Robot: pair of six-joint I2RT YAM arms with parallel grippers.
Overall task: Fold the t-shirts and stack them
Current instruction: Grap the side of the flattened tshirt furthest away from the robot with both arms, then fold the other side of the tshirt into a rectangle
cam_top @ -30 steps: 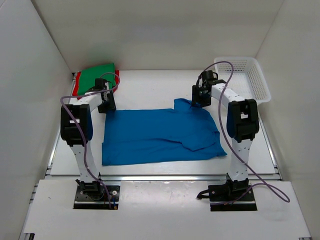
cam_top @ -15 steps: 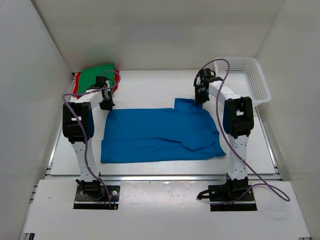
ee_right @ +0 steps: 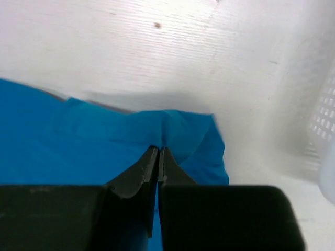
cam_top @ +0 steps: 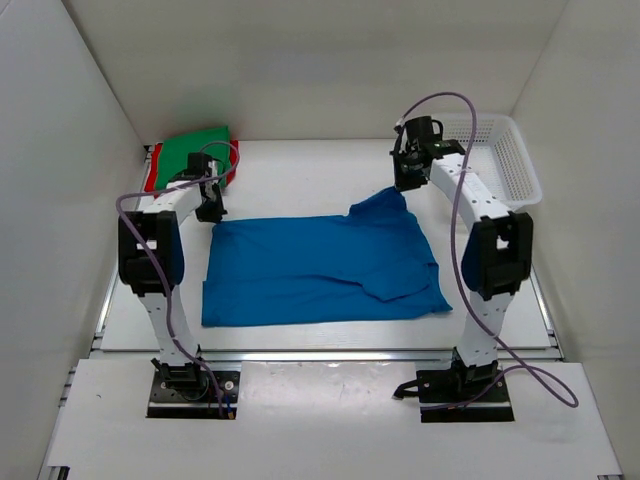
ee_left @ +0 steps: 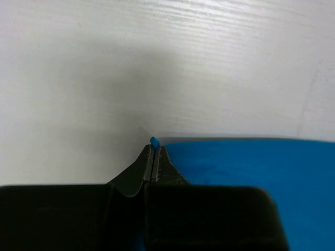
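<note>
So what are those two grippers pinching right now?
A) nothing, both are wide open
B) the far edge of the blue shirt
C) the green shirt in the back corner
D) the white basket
B: the left gripper and the right gripper are each closed on a far corner of the blue shirt, and blue cloth shows right at their tips in both wrist views.

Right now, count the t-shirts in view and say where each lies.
3. The blue t-shirt spread centrally; green t-shirt folded at the far-left corner, on the red t-shirt. Others may hide underneath.
</note>
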